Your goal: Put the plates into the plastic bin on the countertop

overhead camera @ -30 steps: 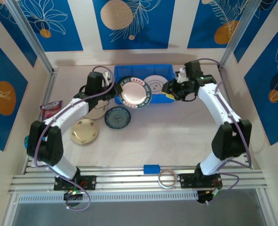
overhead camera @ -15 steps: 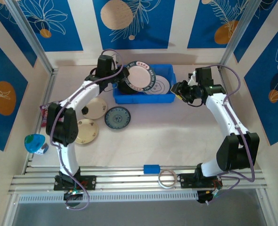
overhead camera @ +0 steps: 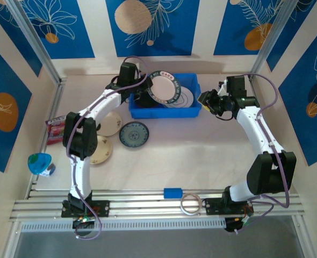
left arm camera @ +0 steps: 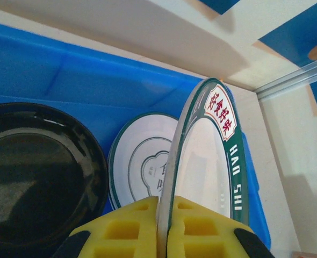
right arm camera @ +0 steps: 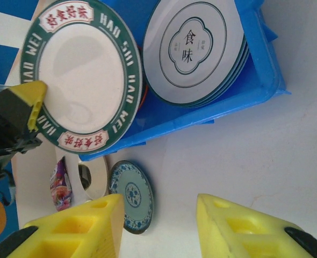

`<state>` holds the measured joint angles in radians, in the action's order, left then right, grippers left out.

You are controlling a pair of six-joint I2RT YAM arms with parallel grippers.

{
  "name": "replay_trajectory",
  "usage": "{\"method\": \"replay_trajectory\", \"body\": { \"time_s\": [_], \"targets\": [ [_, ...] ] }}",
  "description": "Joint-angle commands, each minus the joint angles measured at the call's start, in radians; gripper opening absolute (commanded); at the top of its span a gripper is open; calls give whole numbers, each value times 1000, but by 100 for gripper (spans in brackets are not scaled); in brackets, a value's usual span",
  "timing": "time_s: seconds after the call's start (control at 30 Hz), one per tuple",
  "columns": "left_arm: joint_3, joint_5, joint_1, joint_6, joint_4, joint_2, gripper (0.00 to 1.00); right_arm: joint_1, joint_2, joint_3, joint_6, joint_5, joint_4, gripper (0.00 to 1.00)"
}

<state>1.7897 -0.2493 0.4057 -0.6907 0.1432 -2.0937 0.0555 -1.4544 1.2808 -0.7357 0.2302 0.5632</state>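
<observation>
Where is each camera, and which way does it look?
Top: above, behind the left arm and right arm, looking down on the beige tabletop.
Left wrist: faces into the blue plastic bin; its yellow fingers pinch the green-rimmed white round plate.
Right wrist: looks down at the bin past its parted yellow fingers.
Both wrist views share that plate.

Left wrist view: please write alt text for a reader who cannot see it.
The left pincer grips a green-rimmed plate on edge over the blue bin. Inside lie a black plate and a white plate.
</observation>
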Motion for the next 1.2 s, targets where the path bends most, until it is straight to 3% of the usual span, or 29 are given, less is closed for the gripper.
{"method": "replay_trajectory", "body": {
  "time_s": [0.0, 0.47, 1.17],
  "targets": [
    [68, 8, 15, -22, -35, -35, 0, -8, -1, -8, -16, 29, -10, 41],
    [223, 5, 59, -105, -31, -235, 0, -1, -38, 9, -28, 59, -17, 41],
    [371, 36, 95, -121, 78, -396, 0, 7, -60, -20, -15, 85, -22, 41]
  ]
}}
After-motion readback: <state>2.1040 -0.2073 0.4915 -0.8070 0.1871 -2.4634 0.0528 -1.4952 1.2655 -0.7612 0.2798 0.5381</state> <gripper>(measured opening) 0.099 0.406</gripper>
